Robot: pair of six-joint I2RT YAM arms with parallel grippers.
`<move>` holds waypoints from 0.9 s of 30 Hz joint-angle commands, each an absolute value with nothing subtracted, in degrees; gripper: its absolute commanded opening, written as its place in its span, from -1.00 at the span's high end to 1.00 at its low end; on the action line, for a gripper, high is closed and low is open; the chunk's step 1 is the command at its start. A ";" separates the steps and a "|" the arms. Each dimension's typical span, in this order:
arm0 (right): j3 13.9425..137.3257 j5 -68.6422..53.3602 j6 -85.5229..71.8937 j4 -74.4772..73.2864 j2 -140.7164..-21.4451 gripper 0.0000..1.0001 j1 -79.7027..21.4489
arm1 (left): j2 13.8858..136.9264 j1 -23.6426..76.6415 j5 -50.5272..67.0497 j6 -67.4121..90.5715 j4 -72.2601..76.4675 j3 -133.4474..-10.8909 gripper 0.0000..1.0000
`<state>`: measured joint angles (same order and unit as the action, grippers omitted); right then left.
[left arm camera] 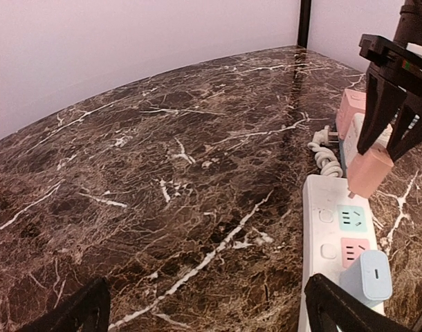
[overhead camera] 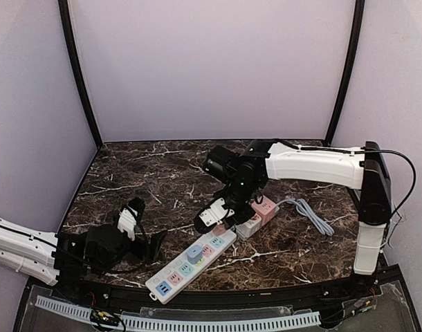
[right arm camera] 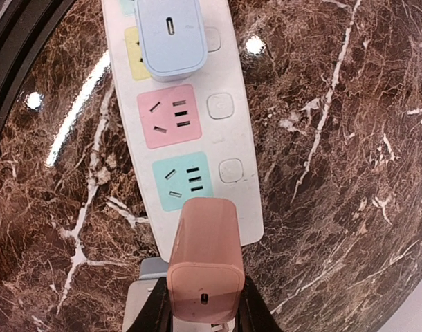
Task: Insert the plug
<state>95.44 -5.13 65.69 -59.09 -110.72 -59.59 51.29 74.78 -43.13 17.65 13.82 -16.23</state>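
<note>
Pink block-shaped plug [right arm camera: 205, 259], pinched in the right gripper [right arm camera: 205, 309], hangs over the end of the white pastel-socket power strip [right arm camera: 247, 200]; left gripper [left arm camera: 211, 315] gapes empty, so misaligned prongs could shove the unheld strip aside.

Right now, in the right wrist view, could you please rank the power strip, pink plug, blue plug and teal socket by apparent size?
1. Power strip
2. Pink plug, though nearness to the camera inflates it
3. Blue plug, cut off by the top edge
4. Teal socket
</note>
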 commanded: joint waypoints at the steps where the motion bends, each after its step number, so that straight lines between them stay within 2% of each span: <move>1: 97.32 -5.11 67.23 -61.92 -112.41 1.00 -61.13 | 50.46 73.80 -48.50 21.55 9.16 -15.20 -0.97; 27: 97.12 -2.59 69.70 -59.14 -115.43 1.00 -62.82 | 51.02 72.29 -48.36 22.94 10.27 -13.41 -0.97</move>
